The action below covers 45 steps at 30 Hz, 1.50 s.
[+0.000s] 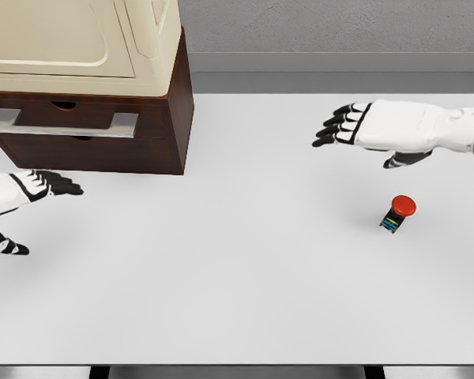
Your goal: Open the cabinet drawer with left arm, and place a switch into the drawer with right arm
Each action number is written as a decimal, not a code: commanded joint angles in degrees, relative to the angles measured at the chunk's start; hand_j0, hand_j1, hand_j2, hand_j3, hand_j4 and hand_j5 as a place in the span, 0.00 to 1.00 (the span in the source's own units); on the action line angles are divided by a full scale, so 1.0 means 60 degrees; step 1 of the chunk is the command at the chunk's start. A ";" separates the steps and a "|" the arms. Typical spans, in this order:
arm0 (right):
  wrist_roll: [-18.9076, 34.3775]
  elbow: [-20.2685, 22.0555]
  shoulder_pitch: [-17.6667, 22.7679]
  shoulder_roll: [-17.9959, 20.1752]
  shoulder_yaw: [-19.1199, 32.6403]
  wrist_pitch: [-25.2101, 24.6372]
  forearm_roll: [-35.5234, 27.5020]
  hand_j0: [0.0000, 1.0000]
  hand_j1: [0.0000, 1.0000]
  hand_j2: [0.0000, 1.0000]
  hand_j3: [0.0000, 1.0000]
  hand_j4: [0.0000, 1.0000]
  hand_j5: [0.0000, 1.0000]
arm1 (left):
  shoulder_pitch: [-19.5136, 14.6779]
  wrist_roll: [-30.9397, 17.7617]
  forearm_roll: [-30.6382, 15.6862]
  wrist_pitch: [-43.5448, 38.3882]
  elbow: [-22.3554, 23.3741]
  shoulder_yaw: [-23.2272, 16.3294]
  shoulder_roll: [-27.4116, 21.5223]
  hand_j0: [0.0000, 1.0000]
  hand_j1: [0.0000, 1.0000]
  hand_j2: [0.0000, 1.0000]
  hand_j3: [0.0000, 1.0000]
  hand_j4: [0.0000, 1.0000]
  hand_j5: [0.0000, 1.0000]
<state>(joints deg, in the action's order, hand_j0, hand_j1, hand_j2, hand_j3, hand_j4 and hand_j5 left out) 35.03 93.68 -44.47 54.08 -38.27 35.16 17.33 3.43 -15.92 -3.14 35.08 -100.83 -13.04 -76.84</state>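
A dark brown cabinet (154, 130) with a cream upper part stands at the table's back left. Its drawer front carries a flat grey handle (63, 123) and looks closed. A small switch (398, 213) with a red round button on a black base stands on the white table at the right. My left hand (51, 185) hovers at the left edge, below the drawer handle, fingers stretched out and holding nothing. My right hand (344, 125) floats at the upper right, above and left of the switch, fingers extended and empty.
The white table (237, 276) spreads across the view, with its front edge near the bottom. A grey wall runs behind it. The cream cabinet top (79, 39) rises out of the frame.
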 commanded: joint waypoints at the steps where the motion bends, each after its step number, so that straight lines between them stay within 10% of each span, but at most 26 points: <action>1: -0.0004 0.0002 0.0000 0.0010 -0.0052 -0.0026 -0.0032 1.00 1.00 1.00 1.00 1.00 1.00 | 0.0000 -0.0072 -0.0062 -0.0013 -0.0040 -0.0009 -0.0011 1.00 1.00 1.00 1.00 1.00 1.00; 4: -0.0004 -0.0013 -0.0029 0.0024 0.0006 -0.0026 -0.0032 1.00 1.00 1.00 1.00 1.00 1.00 | -0.0394 -0.0072 -0.0077 -0.0013 -0.0025 -0.0038 0.0004 1.00 1.00 1.00 1.00 1.00 1.00; 7: -0.0004 -0.0086 -0.0131 0.0083 0.0197 -0.0026 -0.0017 1.00 1.00 1.00 1.00 1.00 1.00 | -0.1714 0.0030 -0.0091 -0.0013 -0.0025 -0.1810 0.0019 1.00 1.00 1.00 1.00 1.00 1.00; 17: -0.0004 -0.0672 0.0103 0.1474 -0.0140 -0.0026 0.0174 1.00 1.00 1.00 1.00 1.00 1.00 | -0.3295 -0.0130 -0.2538 -0.0013 -0.0040 -0.4184 -0.0626 1.00 1.00 1.00 1.00 1.00 1.00; 20: -0.0004 -0.0672 0.0322 0.1504 -0.0784 -0.0026 0.0349 1.00 1.00 1.00 1.00 1.00 1.00 | -0.4584 -0.3181 -0.4397 -0.0013 -0.0054 -0.4243 -0.0026 1.00 1.00 1.00 1.00 1.00 1.00; 23: -0.0004 -0.0687 0.0498 0.1504 -0.0857 -0.0026 0.0730 1.00 1.00 1.00 1.00 1.00 1.00 | -0.5185 -0.3181 -0.5921 -0.0013 -0.0040 -0.4359 0.0399 1.00 1.00 1.00 1.00 1.00 1.00; 32: -0.0004 -0.0643 0.0659 0.1431 -0.1370 -0.0026 0.1038 1.00 1.00 1.00 1.00 1.00 1.00 | -0.7969 -0.2885 -0.6434 -0.0013 0.0019 -0.7055 -0.0097 1.00 1.00 1.00 1.00 1.00 1.00; 45: -0.0004 -0.0643 0.0791 0.1387 -0.1356 -0.0026 0.1038 1.00 1.00 1.00 1.00 1.00 1.00 | -0.9639 -0.3181 -0.5659 -0.4161 -0.0011 -0.7070 0.0224 1.00 1.00 1.00 1.00 1.00 1.00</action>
<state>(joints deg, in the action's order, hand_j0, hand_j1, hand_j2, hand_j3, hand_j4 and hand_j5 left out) 35.02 89.82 -39.73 62.35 -46.47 35.12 23.75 -54.40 -34.97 -37.85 13.91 -100.91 -55.46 -75.54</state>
